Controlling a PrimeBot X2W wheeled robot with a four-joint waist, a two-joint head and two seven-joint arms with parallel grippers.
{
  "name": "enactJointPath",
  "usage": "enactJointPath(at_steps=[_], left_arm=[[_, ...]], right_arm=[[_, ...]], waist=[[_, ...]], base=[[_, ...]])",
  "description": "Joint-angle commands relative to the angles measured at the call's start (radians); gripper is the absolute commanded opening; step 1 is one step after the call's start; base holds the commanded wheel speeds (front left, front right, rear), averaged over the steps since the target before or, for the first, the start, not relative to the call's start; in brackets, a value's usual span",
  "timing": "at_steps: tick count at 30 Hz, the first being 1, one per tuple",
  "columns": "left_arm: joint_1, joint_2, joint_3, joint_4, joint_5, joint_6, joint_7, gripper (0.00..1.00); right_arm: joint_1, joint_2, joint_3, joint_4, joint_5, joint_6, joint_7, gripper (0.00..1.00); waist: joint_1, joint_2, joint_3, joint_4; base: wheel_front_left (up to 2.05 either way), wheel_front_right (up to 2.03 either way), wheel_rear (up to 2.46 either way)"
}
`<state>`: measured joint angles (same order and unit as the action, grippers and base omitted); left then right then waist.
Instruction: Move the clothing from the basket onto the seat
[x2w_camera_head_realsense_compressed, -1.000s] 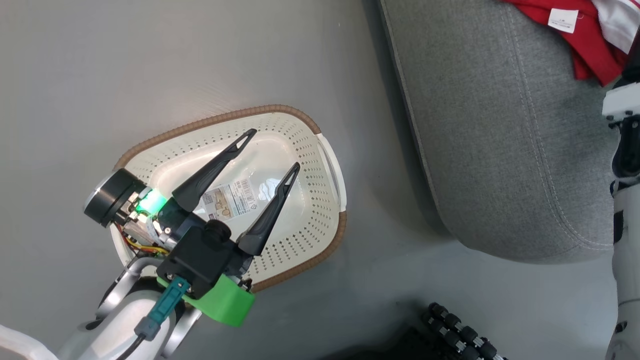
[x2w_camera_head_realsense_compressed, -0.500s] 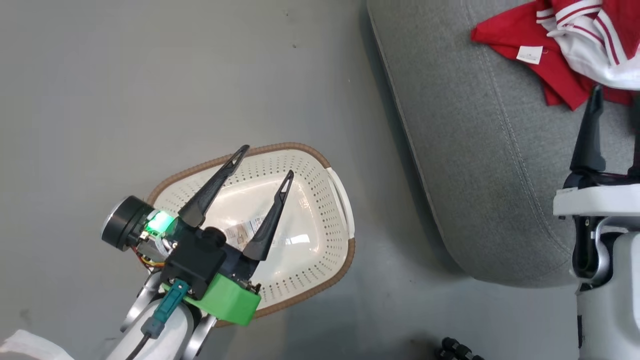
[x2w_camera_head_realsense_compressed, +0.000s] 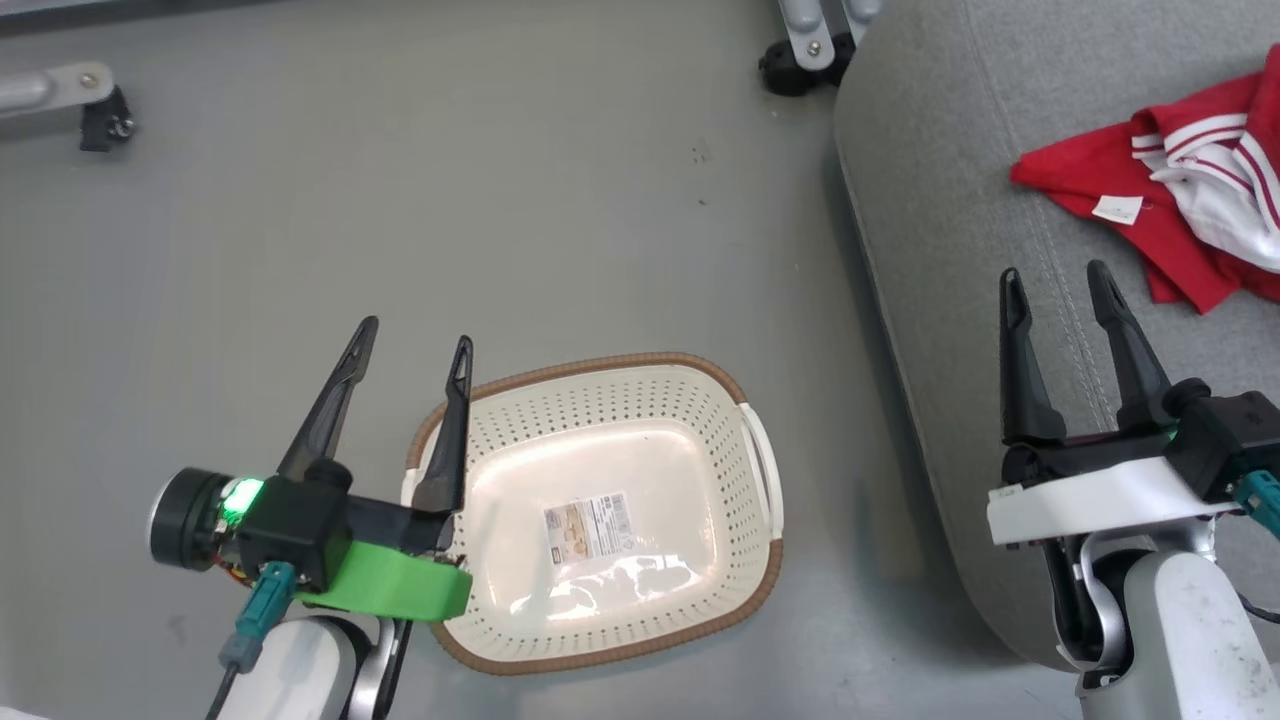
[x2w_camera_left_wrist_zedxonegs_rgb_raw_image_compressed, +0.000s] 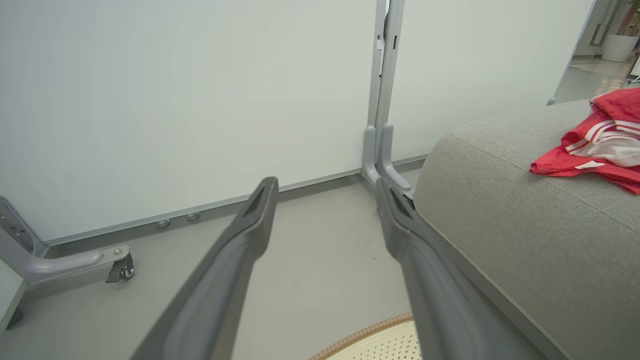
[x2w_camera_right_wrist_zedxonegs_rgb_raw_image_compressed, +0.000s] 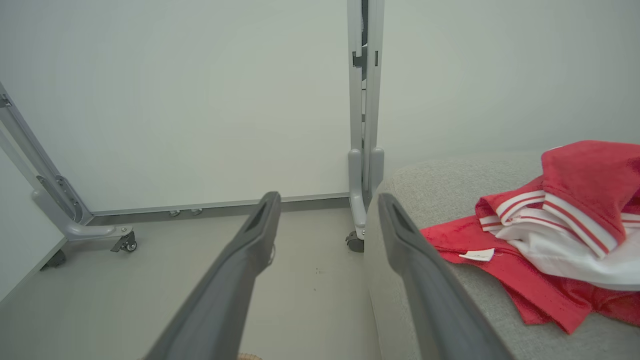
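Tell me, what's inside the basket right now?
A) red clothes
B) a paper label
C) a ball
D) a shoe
B: the basket has a paper label on its bottom and nothing else in it, while the red clothes lie on the grey seat.

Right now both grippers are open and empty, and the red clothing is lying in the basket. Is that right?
Not quite. The clothing lies on the seat, not in the basket; the head view shows the basket holding a paper label and no fabric. The left gripper and right gripper are indeed open and empty.
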<state>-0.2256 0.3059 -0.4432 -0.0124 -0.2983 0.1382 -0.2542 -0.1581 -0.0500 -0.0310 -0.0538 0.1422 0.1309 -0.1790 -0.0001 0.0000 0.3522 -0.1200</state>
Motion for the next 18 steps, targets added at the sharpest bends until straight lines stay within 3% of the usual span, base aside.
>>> enactJointPath(at_steps=[1,10,18], left_arm=[[0.025,0.002,0.019,0.010,-0.008,0.013,-0.005,1.00],[0.123,-0.008,0.130,0.031,-0.041,0.057,-0.012,1.00],[0.221,-0.033,0.178,0.038,-0.031,0.046,-0.011,1.00]], right_arm=[[0.022,-0.004,0.009,-0.012,0.002,0.000,0.008,1.00],[0.116,-0.002,0.024,-0.046,0.007,0.000,0.054,1.00],[0.198,-0.002,0.029,-0.073,0.011,0.000,0.082,1.00]], waist=[[0.0001,0.0000,-0.076,0.076],[0.0001,0.0000,-0.161,0.128],[0.0001,0.0000,-0.224,0.116]], base=[[0.00,0.00,0.00],[0.00,0.00,0.00],[0.00,0.00,0.00]])
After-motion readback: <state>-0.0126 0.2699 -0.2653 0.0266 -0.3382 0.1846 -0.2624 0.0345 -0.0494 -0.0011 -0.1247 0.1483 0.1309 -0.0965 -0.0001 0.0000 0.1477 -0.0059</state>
